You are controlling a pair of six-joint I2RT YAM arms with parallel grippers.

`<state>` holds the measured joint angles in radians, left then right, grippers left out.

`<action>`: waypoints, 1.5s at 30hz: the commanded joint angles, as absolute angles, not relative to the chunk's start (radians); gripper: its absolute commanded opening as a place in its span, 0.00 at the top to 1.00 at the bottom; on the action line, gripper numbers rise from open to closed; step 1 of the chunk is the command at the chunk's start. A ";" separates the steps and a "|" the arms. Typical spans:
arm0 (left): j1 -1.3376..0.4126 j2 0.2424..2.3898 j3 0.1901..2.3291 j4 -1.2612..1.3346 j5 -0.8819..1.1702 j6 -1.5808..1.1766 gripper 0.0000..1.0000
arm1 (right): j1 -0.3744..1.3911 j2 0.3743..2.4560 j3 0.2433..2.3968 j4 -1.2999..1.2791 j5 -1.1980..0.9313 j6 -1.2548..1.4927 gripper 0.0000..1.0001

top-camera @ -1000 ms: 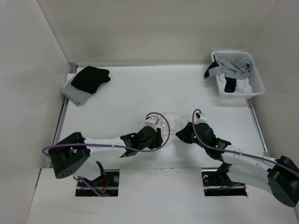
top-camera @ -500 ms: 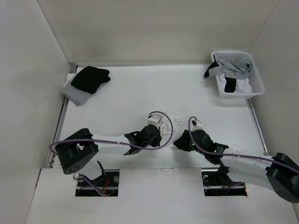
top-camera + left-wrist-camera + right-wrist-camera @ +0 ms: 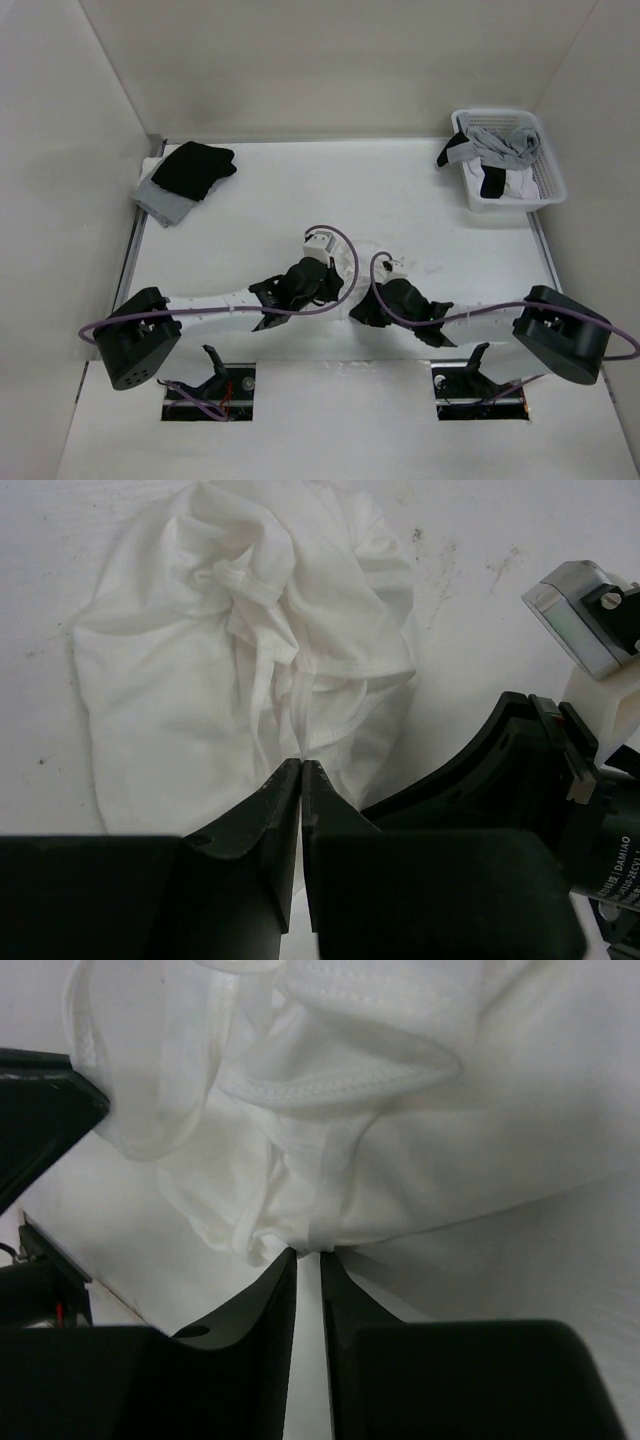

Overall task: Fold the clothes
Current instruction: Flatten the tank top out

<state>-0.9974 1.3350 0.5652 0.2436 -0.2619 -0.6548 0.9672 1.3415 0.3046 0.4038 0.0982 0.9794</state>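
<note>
My left gripper (image 3: 301,766) has its fingers pressed together, and a thin fold of the white garment (image 3: 210,670) runs down into the tips, so it is pinched there. The rest of the garment lies crumpled on the table (image 3: 480,540) just ahead of that gripper, spreading away from the tips in a wrinkled heap. My right gripper (image 3: 308,1253) meets the same heap from the other side. Its fingers stand nearly together with a bunched edge of the fabric caught between the tips, and stitched hems loop above them. From above, both grippers sit close side by side in the near middle of the table, the garment between and just beyond them. A basket (image 3: 557,178) of clothes at the far right corner and a black garment (image 3: 195,168) on a grey cloth (image 3: 158,203) at the far left lie well apart from it.
</note>
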 commanded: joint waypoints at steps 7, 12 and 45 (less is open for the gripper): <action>-0.956 1.220 0.569 0.230 -0.247 -0.643 0.97 | 0.978 1.297 0.321 0.425 0.173 1.003 0.97; -0.906 1.079 0.594 0.155 -0.249 -0.629 0.97 | 1.012 1.025 0.382 0.172 0.182 0.953 0.97; -0.619 0.796 0.735 0.012 -0.232 -0.590 0.97 | 0.958 0.630 0.483 -0.412 0.416 0.901 0.78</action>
<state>-0.6643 0.7666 0.7506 -0.0902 -0.3206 -0.5442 0.9939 0.6704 0.5056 -0.4770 0.4625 0.8532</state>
